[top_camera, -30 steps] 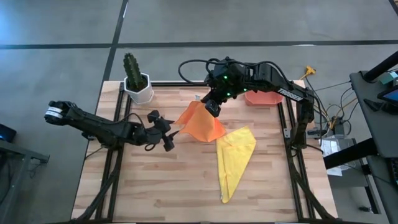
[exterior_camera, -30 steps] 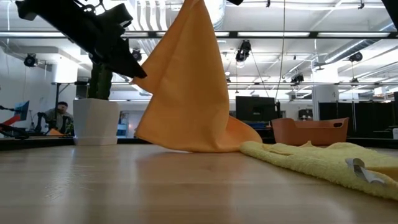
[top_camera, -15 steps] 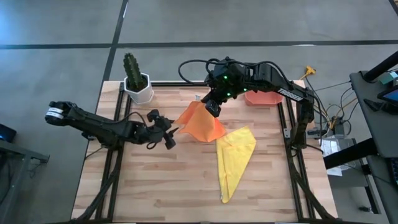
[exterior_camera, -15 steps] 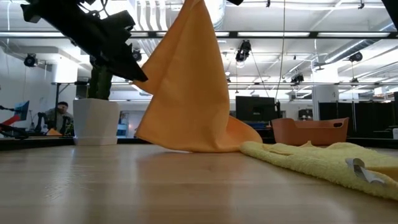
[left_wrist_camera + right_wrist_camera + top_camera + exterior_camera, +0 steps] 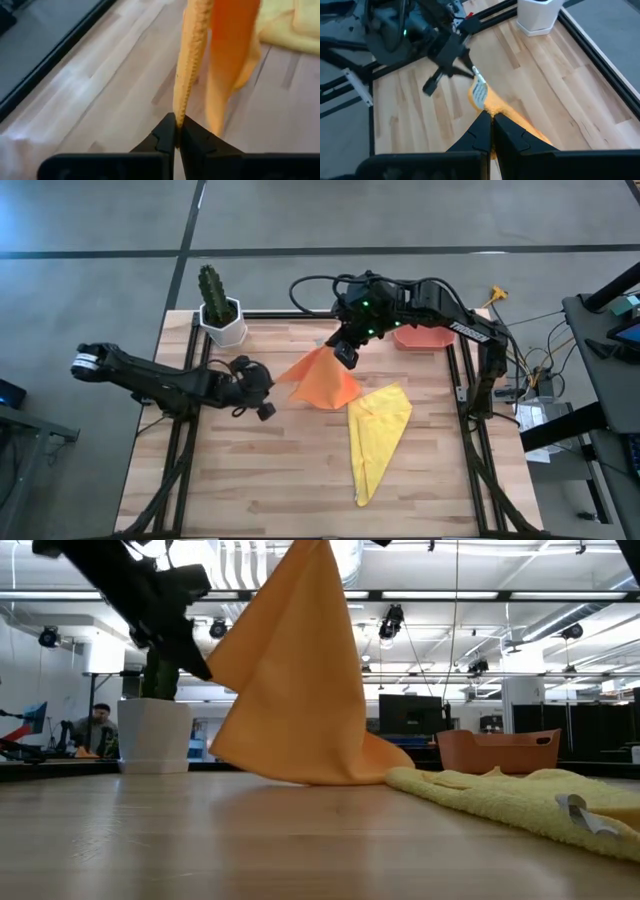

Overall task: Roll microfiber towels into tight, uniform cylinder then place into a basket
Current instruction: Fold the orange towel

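The orange towel (image 5: 322,380) stands like a tent between my two grippers, its lower fold (image 5: 300,772) resting on the table. My right gripper (image 5: 343,358) is shut on its raised top. My left gripper (image 5: 270,383) is shut on its left corner, lower down and toward the table's left. The yellow towel (image 5: 375,435) lies flat and crumpled on the table to the right of the orange one, touched by neither gripper. The salmon-red basket (image 5: 425,336) sits at the far right edge, behind my right arm. My left gripper pinches the orange towel's left corner edge (image 5: 179,109) between its two shut fingers, coming from the table's left and slanting down. The corner (image 5: 210,662) is lifted clear of the table, and the cloth runs up from it toward the other gripper. My right gripper pinches the orange towel's top corner (image 5: 496,113) between its shut fingers, slanting down from the far side. The towel hangs below it, spreading out, with its bottom fold on the table.
A white pot with a green cactus (image 5: 222,315) stands at the far left corner. Black frame rails (image 5: 185,430) run along the table's sides. Bare wood (image 5: 270,470) lies in front of the towels. A white label (image 5: 479,92) shows on the orange towel.
My left gripper has shut on the orange towel's left corner, tipping its wrist as it closed. The corner now sits a little farther toward the table's left, while the towel's top and its bottom fold have stayed where they were.
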You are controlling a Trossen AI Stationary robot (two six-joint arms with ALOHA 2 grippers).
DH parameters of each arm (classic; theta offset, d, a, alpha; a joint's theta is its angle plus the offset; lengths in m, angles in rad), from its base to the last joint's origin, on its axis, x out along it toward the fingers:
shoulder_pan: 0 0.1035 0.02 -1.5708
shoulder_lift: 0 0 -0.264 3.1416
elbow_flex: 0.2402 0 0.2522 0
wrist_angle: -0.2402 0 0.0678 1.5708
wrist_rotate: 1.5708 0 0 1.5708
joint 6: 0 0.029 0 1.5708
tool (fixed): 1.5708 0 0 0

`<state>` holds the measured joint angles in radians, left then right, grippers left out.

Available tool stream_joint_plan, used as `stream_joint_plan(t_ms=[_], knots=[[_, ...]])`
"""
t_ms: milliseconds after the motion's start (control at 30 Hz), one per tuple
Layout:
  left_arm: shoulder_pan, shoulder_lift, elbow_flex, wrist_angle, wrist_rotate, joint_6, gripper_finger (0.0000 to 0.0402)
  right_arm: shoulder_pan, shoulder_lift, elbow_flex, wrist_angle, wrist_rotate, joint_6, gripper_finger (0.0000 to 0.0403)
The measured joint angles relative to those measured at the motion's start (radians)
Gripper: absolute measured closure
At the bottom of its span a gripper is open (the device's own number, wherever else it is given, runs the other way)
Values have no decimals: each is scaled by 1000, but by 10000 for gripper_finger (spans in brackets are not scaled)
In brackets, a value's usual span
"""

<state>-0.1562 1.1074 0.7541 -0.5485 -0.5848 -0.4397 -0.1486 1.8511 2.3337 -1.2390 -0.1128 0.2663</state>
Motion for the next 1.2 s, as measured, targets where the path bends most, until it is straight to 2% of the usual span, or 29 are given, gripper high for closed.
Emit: stream_joint_plan(t_ms=[133,333,533,700,800,1067,1200], knots=[[0,-43,150,-230,-36,1,401,0,-24,0,-25,-46,-26,394],[0,-105,408,-469,-101,38,401,0,-48,0,-76,-154,-112,394],[0,-119,647,-662,-164,30,401,-1,-51,0,-151,-95,-105,394],[0,-95,805,-691,-191,57,401,0,-51,0,-134,-95,-110,390],[0,-66,869,-695,-194,92,401,0,-51,0,-133,-69,-118,371],[0,46,1016,-696,-147,135,402,7,-49,0,-28,-13,-135,274],[0,109,1116,-698,-129,141,402,24,-49,0,15,31,-192,239]])
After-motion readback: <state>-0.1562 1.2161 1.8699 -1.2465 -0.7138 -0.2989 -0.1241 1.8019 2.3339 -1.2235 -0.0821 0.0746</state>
